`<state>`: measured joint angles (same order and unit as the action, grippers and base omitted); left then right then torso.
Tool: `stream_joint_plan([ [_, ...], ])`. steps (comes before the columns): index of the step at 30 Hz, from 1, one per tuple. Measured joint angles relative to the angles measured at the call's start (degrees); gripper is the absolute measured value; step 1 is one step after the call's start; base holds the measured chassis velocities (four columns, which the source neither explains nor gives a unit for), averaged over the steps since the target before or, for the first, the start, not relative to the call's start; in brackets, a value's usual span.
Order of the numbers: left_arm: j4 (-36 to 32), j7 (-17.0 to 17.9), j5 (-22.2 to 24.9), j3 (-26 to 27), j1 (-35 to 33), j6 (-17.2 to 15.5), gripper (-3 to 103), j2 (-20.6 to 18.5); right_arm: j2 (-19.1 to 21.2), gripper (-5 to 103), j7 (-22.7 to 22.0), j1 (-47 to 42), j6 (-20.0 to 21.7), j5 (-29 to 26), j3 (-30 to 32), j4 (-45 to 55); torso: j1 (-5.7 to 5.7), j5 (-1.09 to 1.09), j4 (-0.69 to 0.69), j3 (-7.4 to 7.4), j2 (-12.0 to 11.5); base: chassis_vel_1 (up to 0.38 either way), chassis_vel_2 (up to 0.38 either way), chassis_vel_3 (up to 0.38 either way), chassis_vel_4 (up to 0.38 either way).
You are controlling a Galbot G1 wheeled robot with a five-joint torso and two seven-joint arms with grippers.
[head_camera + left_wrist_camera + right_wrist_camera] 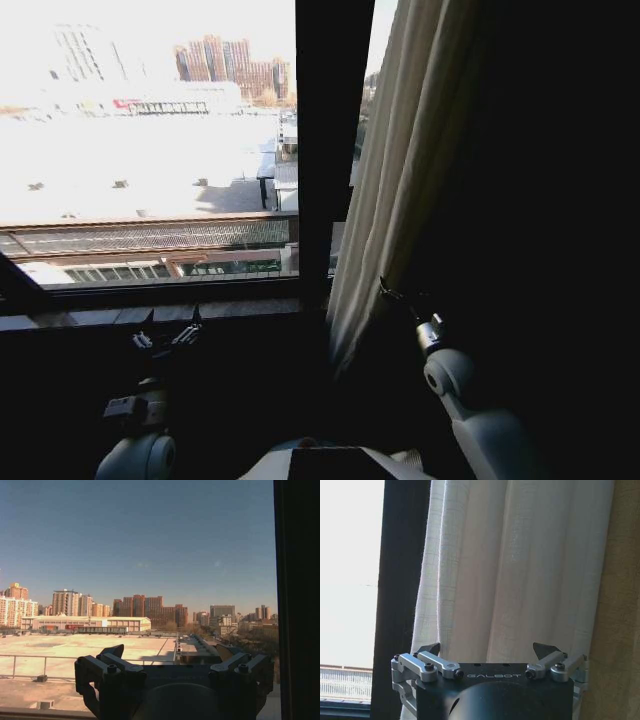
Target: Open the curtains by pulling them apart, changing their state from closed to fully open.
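The right gripper [490, 652] points at the curtains [520, 570], its fingers spread wide with nothing between them; the white pleated fabric hangs just in front of it, gathered on the robot's right beside a dark window frame bar [325, 140]; a brown-gold drape [612, 630] hangs at the far side of the curtains. The left gripper [172, 655], also spread wide and holding nothing, sits low near the window sill [150, 312], facing bare glass and sunlit rooftops [90, 647].
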<state>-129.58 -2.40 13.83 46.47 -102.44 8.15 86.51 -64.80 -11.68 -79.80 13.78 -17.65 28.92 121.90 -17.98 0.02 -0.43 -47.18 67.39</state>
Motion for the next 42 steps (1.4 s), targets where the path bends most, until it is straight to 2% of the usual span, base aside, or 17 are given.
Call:
stream_joint_plan([
  [8,0.21,-0.08,-0.03,-0.18,-0.04,0.04,100,0.29,-0.17,100,-0.14,-0.04,-0.37,2.46,-1.45,0.06,-0.01,0.0,-0.01,0.0,-0.01,0.028,0.024,-0.025,-0.019],
  [17,0.16,-0.09,-0.19,0.16,-0.52,0.63,100,0.92,-0.2,100,-0.12,0.9,-0.44,3.67,-3.2,-0.49,-0.01,0.0,-0.01,0.0,0.0,0.168,0.152,-0.175,-0.17],
  [42,-0.99,-0.12,-0.97,0.31,-0.95,1.18,100,2.15,0.55,100,0.12,-0.38,-0.75,5.58,-3.45,1.19,-0.01,0.0,-0.01,0.0,-0.01,0.331,0.335,-0.335,-0.329],
])
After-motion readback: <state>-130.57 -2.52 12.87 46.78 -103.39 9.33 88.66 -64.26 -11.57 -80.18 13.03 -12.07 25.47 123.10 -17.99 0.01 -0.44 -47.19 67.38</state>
